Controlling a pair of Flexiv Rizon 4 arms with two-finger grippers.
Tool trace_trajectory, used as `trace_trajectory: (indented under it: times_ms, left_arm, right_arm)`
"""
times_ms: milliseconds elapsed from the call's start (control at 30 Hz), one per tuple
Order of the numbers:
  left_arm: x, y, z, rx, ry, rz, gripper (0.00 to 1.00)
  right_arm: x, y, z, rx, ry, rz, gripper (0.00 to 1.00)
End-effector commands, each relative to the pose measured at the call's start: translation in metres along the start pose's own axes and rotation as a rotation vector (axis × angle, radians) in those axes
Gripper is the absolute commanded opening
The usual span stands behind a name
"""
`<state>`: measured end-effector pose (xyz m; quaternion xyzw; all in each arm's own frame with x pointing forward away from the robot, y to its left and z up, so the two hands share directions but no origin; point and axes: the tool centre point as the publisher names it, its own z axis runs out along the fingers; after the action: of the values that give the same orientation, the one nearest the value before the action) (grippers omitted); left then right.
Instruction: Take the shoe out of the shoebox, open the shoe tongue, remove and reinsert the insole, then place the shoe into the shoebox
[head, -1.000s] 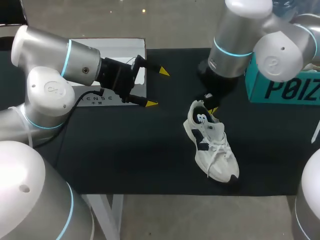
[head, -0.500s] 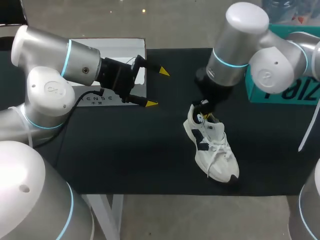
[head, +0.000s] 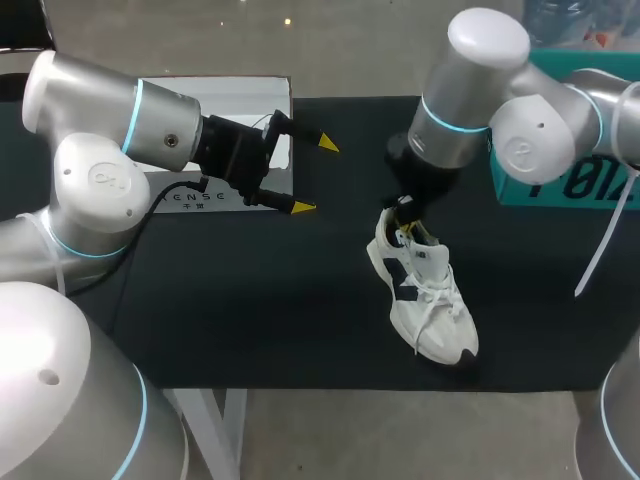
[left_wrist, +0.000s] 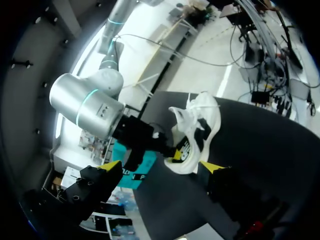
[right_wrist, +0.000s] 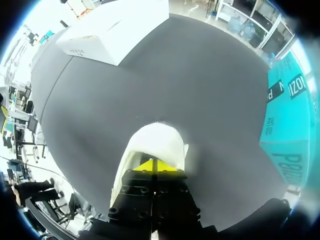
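Observation:
A white sneaker with navy side marks lies on the black table, toe toward the front edge; it also shows in the left wrist view. My right gripper is shut, its yellow tips pressed together at the sneaker's heel opening, over the white heel. Whether anything thin is pinched between them is hidden. My left gripper hangs open left of the sneaker, well apart from it, fingers spread wide. The white shoebox sits at the back left behind my left arm.
A teal box stands at the right edge, close to my right arm's elbow, and shows beside the right gripper. Bare black tabletop lies between the left gripper and the sneaker and along the front.
My right arm has swung a little to the left and its gripper has settled lower onto the sneaker's heel. The sneaker and my left arm have stayed where they were.

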<state>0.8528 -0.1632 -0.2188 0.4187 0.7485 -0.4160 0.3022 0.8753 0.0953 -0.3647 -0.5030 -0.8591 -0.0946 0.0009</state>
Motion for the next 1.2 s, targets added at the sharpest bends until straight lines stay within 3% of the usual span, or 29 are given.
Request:
trace_trajectory:
  times_ms: [33, 267, 533, 833, 1200]
  left_arm:
    - [0.0, 0.0, 0.0, -0.001, 0.002, 0.001, 1.0]
    - [0.0, 0.0, 0.0, -0.001, 0.002, 0.001, 1.0]
    - [0.0, 0.0, 0.0, -0.001, 0.002, 0.001, 1.0]
    - [0.0, 0.0, 0.0, -0.001, 0.002, 0.001, 1.0]
    - [0.0, 0.0, 0.0, -0.001, 0.002, 0.001, 1.0]
  right_arm:
    - [-0.003, -0.006, -0.012, -0.004, -0.014, 0.006, 0.0]
    - [-0.012, -0.017, -0.016, -0.001, -0.032, 0.017, 0.0]
    - [-0.02, -0.019, -0.002, 0.015, -0.043, 0.01, 0.0]
    - [-0.01, -0.017, 0.014, 0.023, -0.011, -0.002, 0.0]
    - [-0.006, -0.018, 0.017, 0.017, -0.036, 0.013, 0.0]
